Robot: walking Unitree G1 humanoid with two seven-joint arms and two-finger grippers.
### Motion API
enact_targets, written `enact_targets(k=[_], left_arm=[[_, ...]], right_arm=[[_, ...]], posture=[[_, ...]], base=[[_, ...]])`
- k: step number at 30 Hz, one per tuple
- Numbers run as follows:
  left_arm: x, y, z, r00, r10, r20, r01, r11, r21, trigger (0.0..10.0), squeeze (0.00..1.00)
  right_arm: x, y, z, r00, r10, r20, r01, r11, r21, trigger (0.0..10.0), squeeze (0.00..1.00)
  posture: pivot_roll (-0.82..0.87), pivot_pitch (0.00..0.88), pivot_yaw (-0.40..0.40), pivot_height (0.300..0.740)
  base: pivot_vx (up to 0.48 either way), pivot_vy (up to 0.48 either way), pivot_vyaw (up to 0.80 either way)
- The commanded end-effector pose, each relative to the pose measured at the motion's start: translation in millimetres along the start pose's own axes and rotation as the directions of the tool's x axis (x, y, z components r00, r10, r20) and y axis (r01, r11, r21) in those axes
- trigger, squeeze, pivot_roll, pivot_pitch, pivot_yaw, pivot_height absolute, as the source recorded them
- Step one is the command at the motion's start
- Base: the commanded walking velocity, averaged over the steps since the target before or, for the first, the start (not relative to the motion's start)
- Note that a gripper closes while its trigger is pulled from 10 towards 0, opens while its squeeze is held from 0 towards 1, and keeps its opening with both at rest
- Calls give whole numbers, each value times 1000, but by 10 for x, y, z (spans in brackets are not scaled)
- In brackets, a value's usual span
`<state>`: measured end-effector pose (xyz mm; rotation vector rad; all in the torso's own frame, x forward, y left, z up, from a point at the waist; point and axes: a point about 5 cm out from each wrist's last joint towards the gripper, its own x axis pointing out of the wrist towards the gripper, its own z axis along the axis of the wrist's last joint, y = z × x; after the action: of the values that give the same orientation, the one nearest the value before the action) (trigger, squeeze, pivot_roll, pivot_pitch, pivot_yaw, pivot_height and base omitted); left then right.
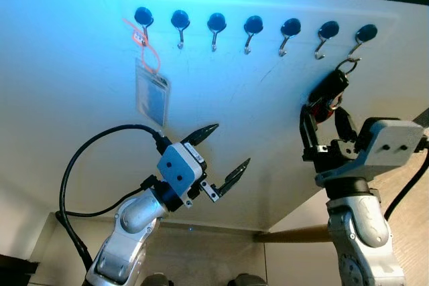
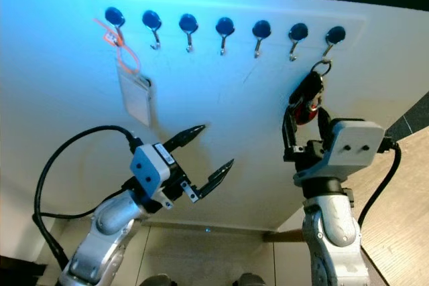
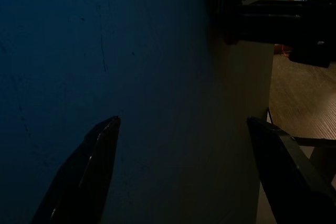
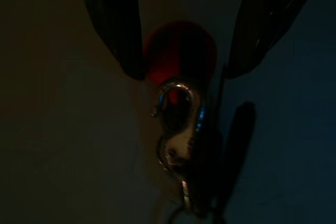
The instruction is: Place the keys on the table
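Note:
The keys, a black and red fob on a silver clip, hang from the rightmost hook of a row on a white wall. My right gripper is raised to them and stands open, one finger on each side of the red fob. The silver clip shows just beyond the fingertips in the dark right wrist view. My left gripper is open and holds nothing, out in front of the bare wall, lower and left of the keys.
Several black-knobbed hooks run along the wall. A card holder on an orange lanyard hangs from the leftmost one. Wooden flooring lies to the right. A pale ledge runs below the wall.

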<state>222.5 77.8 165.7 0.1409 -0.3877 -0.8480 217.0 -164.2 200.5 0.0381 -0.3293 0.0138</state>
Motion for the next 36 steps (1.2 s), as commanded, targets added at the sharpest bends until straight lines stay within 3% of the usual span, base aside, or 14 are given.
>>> enact_targets(k=[1, 2, 4, 5, 6, 7, 13, 24, 28, 36], left_arm=[[-9, -32, -27, 1000, -20, -11, 20, 1000, -3, 10000, 0], [-7, -35, -27, 1000, -20, -11, 20, 1000, -3, 10000, 0], [-5, -37, -25, 1000, -19, -10, 19, 1000, -3, 10000, 0], [-7, -39, -24, 1000, -18, -10, 18, 1000, -3, 10000, 0], [-8, -39, -23, 1000, -17, -10, 17, 1000, -3, 10000, 0], [-9, -40, -25, 1000, -17, -11, 17, 1000, -3, 10000, 0], [-9, -44, -27, 1000, -15, -13, 15, 1000, -6, 10000, 0], [-13, -53, -34, 1000, -14, -19, 14, 1000, -9, 10000, 0], [-15, -57, -34, 1000, -15, -19, 15, 1000, -12, 10000, 0], [-7, -54, -37, 1000, -13, -19, 12, 1000, -13, 10000, 0]], right_arm=[[-24, -10, 27, 1000, 5, 21, -5, 1000, -20, 10000, 0], [-24, 2, 42, 999, 24, 36, -23, 999, -41, 10000, 969], [-22, 41, 73, 996, 62, 60, -58, 996, -71, 10000, 1000], [-17, 57, 98, 994, 75, 79, -68, 994, -83, 10000, 718], [-13, 66, 115, 993, 81, 91, -73, 993, -90, 10000, 718], [-4, 70, 144, 990, 84, 111, -72, 992, -106, 10000, 0], [25, 72, 187, 986, 87, 140, -68, 989, -133, 10000, 0], [108, 18, 103, 994, 52, 94, -33, 982, -187, 10000, 0], [137, 39, 148, 990, 87, 115, -52, 960, -275, 10000, 0], [175, 83, 169, 987, 105, 121, -58, 938, -341, 10000, 0]], posture=[[23, 98, -46, 740], [23, 97, -47, 740], [24, 99, -49, 740], [24, 100, -50, 740], [24, 100, -50, 740], [23, 100, -51, 740], [22, 102, -53, 740], [23, 110, -54, 740], [21, 115, -52, 740], [19, 119, -53, 740]], base=[[0, 0, 0], [0, 0, 0], [0, 0, 0], [0, 0, 0], [0, 0, 0], [0, 0, 0], [0, 0, 0], [0, 0, 0], [0, 0, 0], [0, 0, 0]])
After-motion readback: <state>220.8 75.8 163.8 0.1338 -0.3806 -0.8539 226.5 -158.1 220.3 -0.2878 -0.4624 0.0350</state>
